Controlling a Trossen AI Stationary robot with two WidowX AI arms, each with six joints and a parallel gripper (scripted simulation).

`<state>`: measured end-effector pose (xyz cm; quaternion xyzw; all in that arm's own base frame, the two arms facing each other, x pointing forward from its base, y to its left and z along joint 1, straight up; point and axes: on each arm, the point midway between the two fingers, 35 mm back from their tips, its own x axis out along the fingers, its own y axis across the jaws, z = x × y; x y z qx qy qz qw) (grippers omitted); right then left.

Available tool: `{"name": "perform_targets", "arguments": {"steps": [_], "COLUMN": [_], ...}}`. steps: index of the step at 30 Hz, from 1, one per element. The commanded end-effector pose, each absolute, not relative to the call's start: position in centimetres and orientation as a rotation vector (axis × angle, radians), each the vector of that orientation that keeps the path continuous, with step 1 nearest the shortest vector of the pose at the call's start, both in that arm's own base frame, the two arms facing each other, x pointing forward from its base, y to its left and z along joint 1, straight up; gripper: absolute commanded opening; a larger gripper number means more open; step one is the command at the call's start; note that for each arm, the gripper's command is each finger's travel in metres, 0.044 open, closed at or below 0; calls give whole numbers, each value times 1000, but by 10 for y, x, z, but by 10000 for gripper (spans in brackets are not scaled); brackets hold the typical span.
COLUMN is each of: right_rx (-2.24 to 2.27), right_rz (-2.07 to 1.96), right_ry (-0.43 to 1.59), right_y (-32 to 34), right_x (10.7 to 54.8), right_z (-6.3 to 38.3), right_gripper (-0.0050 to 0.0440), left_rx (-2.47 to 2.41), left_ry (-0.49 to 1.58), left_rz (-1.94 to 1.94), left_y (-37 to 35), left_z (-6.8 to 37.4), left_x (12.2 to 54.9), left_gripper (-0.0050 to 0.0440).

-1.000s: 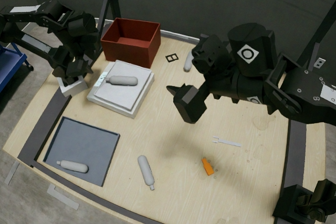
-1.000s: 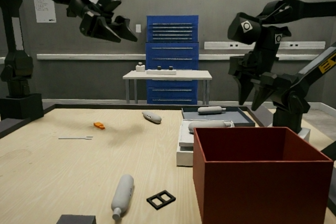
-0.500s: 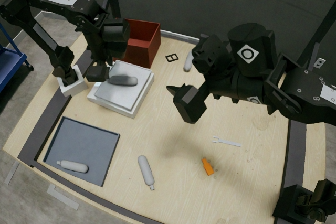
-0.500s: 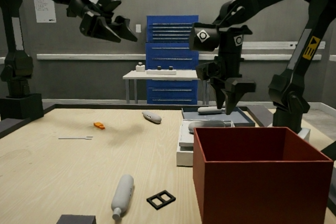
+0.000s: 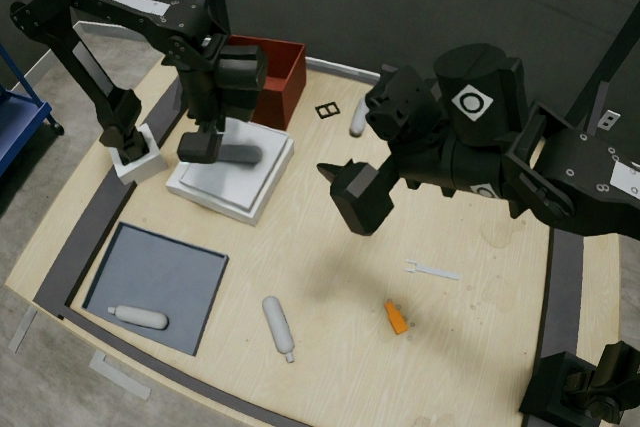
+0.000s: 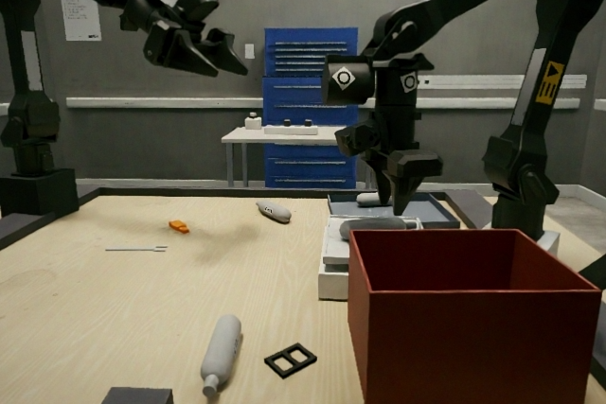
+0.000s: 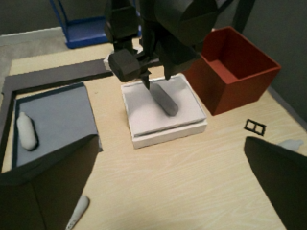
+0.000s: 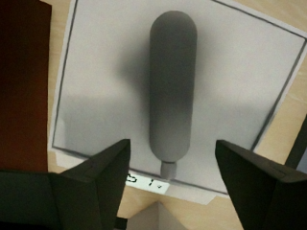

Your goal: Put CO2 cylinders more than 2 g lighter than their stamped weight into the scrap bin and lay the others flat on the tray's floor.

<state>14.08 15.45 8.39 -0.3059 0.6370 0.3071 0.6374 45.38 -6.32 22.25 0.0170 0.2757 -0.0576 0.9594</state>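
Observation:
A grey cylinder (image 5: pixel 240 154) (image 6: pixel 371 227) (image 7: pixel 164 100) (image 8: pixel 173 86) lies in shadow on the white scale (image 5: pixel 209 185) (image 6: pixel 332 286) (image 7: pixel 141 120) (image 8: pixel 96 120). My right gripper (image 6: pixel 392 204) (image 8: pixel 173 146) is open above its neck end, fingertips either side. The display (image 8: pixel 155 186) is partly covered; "51" shows. A second cylinder (image 5: pixel 139 317) (image 6: pixel 369 200) (image 7: pixel 27 131) lies on the tray (image 5: pixel 170 267) (image 7: pixel 62 115). A third (image 5: pixel 278 326) (image 6: pixel 275 211) (image 7: pixel 79 211) lies beside the tray, its stamp unreadable. A fourth (image 5: pixel 357 120) (image 6: pixel 222 350) lies at the back. My left gripper (image 6: pixel 229 72) (image 7: pixel 170 142) is open, empty, high above the table.
The red scrap bin (image 5: pixel 286 96) (image 6: pixel 470 341) (image 7: pixel 216 91) (image 8: pixel 24 86) stands close behind the scale. A black frame (image 5: pixel 318 113) lies between the bin and the back cylinder. An orange piece (image 5: pixel 395 317) (image 6: pixel 179 226) and a grey fork-like tool (image 5: pixel 436 271) (image 6: pixel 132 249) lie on the table.

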Motion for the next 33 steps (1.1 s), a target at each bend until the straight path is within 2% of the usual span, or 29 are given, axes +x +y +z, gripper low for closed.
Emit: {"name": "perform_targets", "arguments": {"steps": [1, 25, 27, 28, 29, 31, 32, 33], "right_rx": [-699, -699, -698, -697, -696, -691, -691, -691], "right_rz": [698, 698, 698, 699, 699, 704, 704, 704], "right_ry": [1452, 1452, 1450, 1447, 1446, 1436, 1436, 1436], "right_y": [155, 155, 155, 155, 156, 157, 157, 157], "right_x": [142, 142, 142, 143, 143, 144, 144, 144], "right_z": [79, 52, 52, 53, 54, 56, 56, 56], "right_gripper": [249, 249, 209, 209, 189, 189, 169, 169], "left_rx": [31, 31, 31, 31, 31, 31, 31, 31], "left_ry": [532, 532, 532, 532, 532, 532, 532, 532], "left_rz": [-117, -117, -117, -117, -117, -117, -117, -117], "left_y": [-64, -64, -64, -64, -64, -64, -64, -64], "left_z": [233, 233, 233, 233, 233, 233, 233, 233], "left_x": [454, 454, 454, 454, 454, 454, 454, 454], "left_gripper": [440, 440, 440, 440, 440, 440, 440, 440]}}
